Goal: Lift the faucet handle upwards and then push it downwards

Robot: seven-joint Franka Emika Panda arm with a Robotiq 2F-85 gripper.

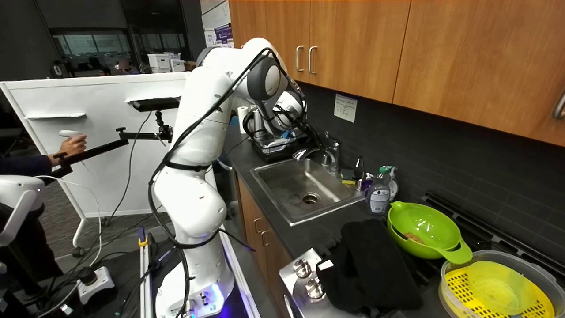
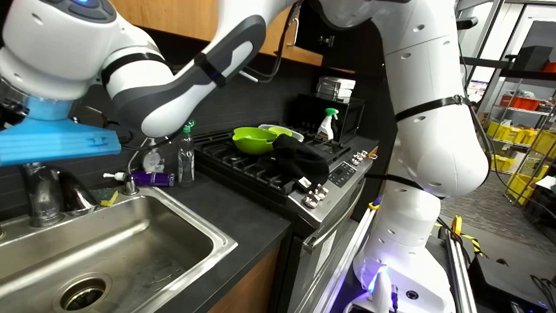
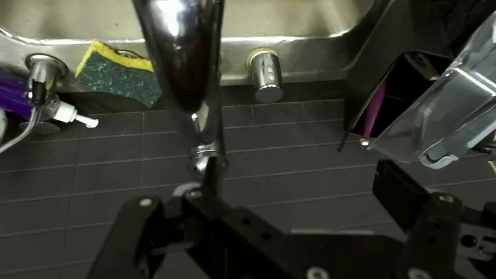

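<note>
Clock laid on the wrist view, 12 at its top edge.

Nearest: black two-fingered robot hand (image 3: pixel 298 174), spread wide, nothing gripped. One fingertip at 7 o'clock, its mate well apart at 4.

Next out: smooth, tapering chrome spout (image 3: pixel 176 50) runs from 11 o'clock in toward the short, slim silver-metal faucet handle (image 3: pixel 197 164) at 8. Of the handle, only what I take for its rounded root shows; the 7 o'clock fingertip overlaps it and masks the rest. Touching or merely in front: cannot tell. In an exterior view a flat light-blue plastic bracket (image 2: pixel 61 141) covers the top of the chrome faucet (image 2: pixel 43 193), so no help there.

Step, my reading: lining up for the lift. Handle not held; upward push to follow.

Next move: world-up seems to run toward 6 here, so the lift should go that way. Straddling the handle would want a shift toward 9 first; otherwise, work the 7 o'clock finger beneath and raise. Slipping off round chrome looks the likeliest fault.

Beyond: brushed stainless-steel sink (image 3: pixel 310 66) at 12; yellow-and-green sponge (image 3: pixel 116 77) at 10, by its back edge. Farthest: dark grey tiled wall (image 3: pixel 108 162), 9 round through 6.
</note>
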